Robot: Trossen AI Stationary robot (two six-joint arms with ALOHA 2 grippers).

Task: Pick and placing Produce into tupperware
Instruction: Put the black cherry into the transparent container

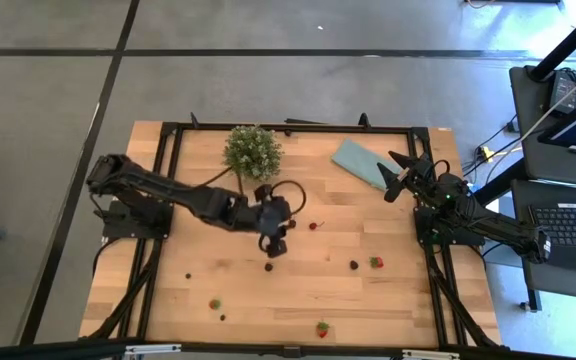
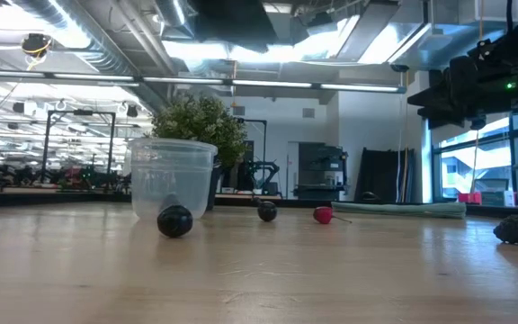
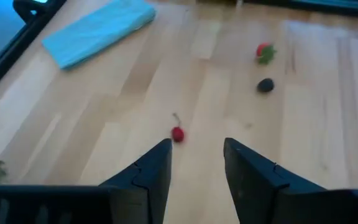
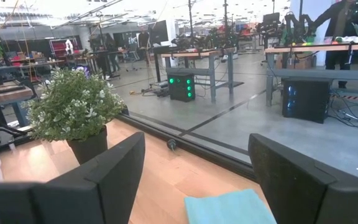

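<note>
Wooden planks make the counter (image 1: 348, 290), which stands on a grey floor, with a potted plant (image 1: 252, 150) and a teal cloth (image 1: 361, 163) along its far edge. Near the middle the left tool (image 1: 277, 243) hangs above the wood with its two fingers apart and nothing between them. From this tool a small red berry (image 1: 314, 226) lies near at about 2 o'clock, and a dark berry (image 1: 268, 266) lies just beside at about 6 o'clock. Further away at about 4 o'clock are a second dark berry (image 1: 354, 265) and a strawberry (image 1: 376, 262), close to each other. Two more strawberries (image 1: 322, 328) lie near the front edge. In the low view the clear cup (image 2: 172, 178) stands upright before the plant, with a dark berry just in front. At the right rear corner the right tool (image 1: 399, 172) waits over the cloth, fingers wide apart.
</note>
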